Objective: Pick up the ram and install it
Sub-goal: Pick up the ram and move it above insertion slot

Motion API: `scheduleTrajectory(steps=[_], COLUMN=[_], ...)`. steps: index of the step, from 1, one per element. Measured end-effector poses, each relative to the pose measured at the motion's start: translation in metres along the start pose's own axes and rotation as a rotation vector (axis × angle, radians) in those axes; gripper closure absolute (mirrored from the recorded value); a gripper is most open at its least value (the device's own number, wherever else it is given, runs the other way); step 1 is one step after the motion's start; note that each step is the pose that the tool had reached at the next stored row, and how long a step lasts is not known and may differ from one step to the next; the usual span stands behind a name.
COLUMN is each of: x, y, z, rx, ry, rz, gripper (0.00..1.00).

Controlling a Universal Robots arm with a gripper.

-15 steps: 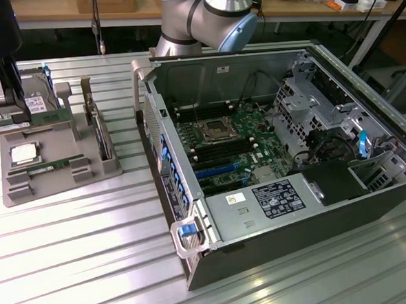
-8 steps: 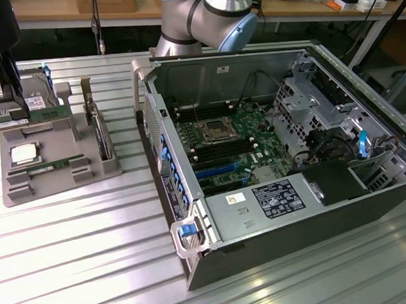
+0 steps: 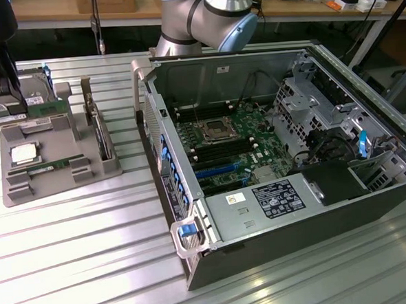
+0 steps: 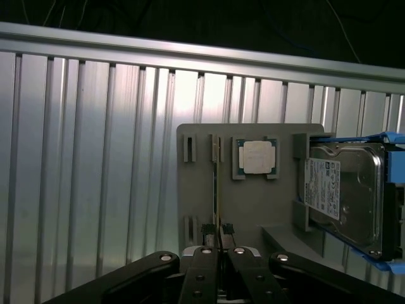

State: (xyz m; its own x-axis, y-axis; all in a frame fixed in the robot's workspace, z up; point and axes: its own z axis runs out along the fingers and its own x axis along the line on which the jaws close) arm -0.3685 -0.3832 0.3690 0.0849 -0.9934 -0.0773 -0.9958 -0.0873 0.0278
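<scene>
Arm pose: a grey and blue joint of the arm stands behind the open computer case. The gripper hangs at the exterior view's left, fingers pointing down over the grey parts tray. The wrist view looks straight down on the tray, which lies on the ribbed aluminium table.

Gripper state: the two fingers are drawn narrow, almost together, and hold the ram. In the wrist view the gripper is closed on the ram, so the stick's thin edge runs away from the slit between the fingertips. In the exterior view the gripper is above the tray and holds the ram.

Location of the ram: the ram is held between the gripper's fingers, above the tray with the square silver processor. In the wrist view the processor lies between the ram and the hard drive, which has a white label and blue rails.

Computer case: it lies on its side on the table, at the exterior view's right of the tray, with the green motherboard exposed. The ram is well apart from the case
</scene>
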Motion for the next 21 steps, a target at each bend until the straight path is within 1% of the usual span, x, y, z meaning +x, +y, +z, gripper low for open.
scheduleTrajectory(steps=[4,10,16,21], x=[0.0,-0.001,-0.001,-0.002], y=[0.0001,0.0003,0.0005,0.0008], z=[-0.0035,-0.0115,-0.0182,-0.0278], rx=[0.0002,0.0007,0.0008,0.0009], ry=[-0.0028,-0.008,-0.0094,-0.0104], rz=[0.0,0.0,0.0,0.0], gripper=[0.88,0.88,0.88,0.88])
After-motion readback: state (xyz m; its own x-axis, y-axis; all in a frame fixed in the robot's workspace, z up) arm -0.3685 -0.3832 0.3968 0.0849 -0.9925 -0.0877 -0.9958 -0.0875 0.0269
